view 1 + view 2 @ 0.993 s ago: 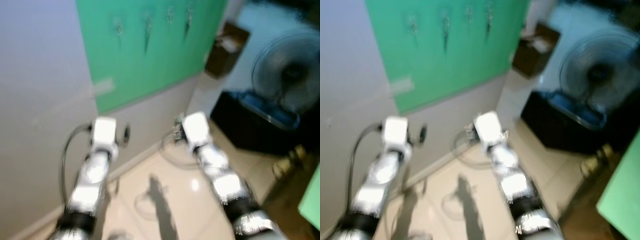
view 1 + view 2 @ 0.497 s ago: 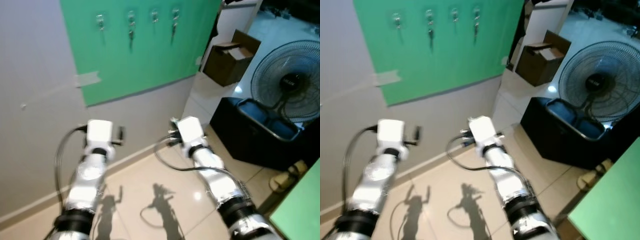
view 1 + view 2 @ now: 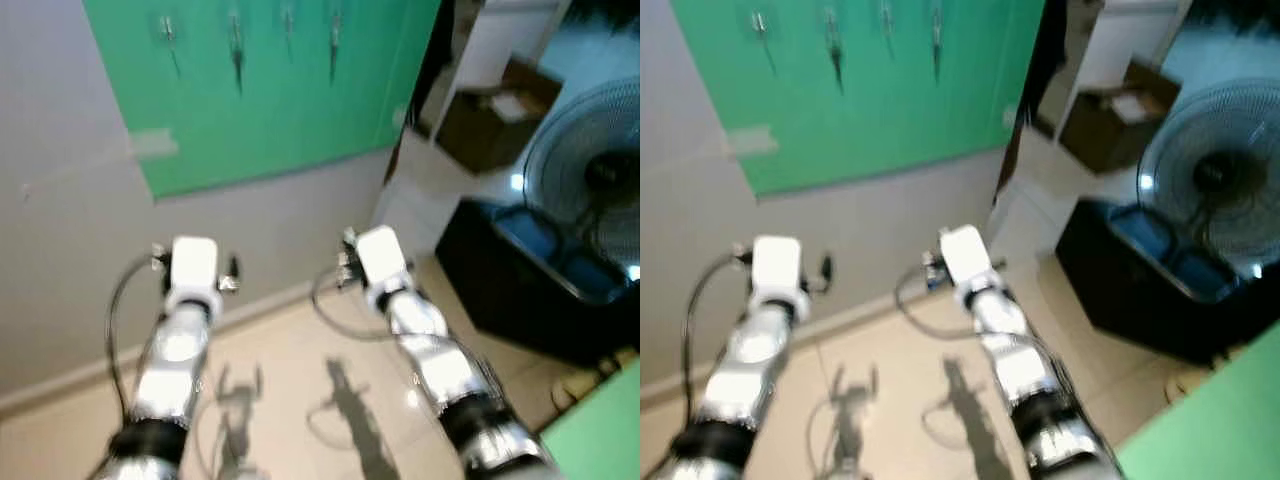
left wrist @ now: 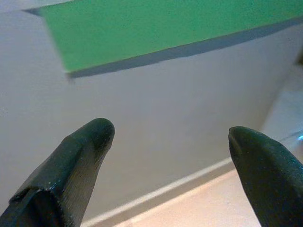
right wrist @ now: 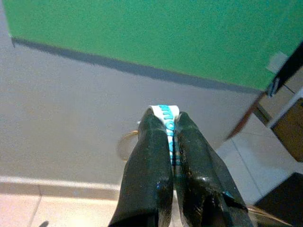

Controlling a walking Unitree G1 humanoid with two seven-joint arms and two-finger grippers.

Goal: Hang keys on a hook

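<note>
A green board (image 3: 270, 90) on the grey wall carries a row of small hooks (image 3: 235, 22). Keys (image 3: 333, 52) hang from some of them; blur hides how many. My right arm (image 3: 425, 350) reaches toward the wall below the board. My right gripper (image 5: 164, 118) is shut on a white and blue key tag (image 5: 164, 112), and a thin key ring (image 5: 127, 144) hangs beside its fingers. My left arm (image 3: 175, 340) is raised alongside. My left gripper (image 4: 170, 135) is open with nothing between its fingers (image 4: 90, 142), facing the wall under the board's lower edge.
A standing fan (image 3: 590, 170) and a black bin (image 3: 530, 270) are on the right, with a cardboard box (image 3: 495, 125) behind them. A strip of tape (image 3: 152, 143) sits on the board's left edge. A green surface (image 3: 600, 440) shows at the lower right. Pale tile floor lies below.
The whole picture has shifted and blurred, so the camera has moved. Both arms keep about the same raised pose toward the wall.
</note>
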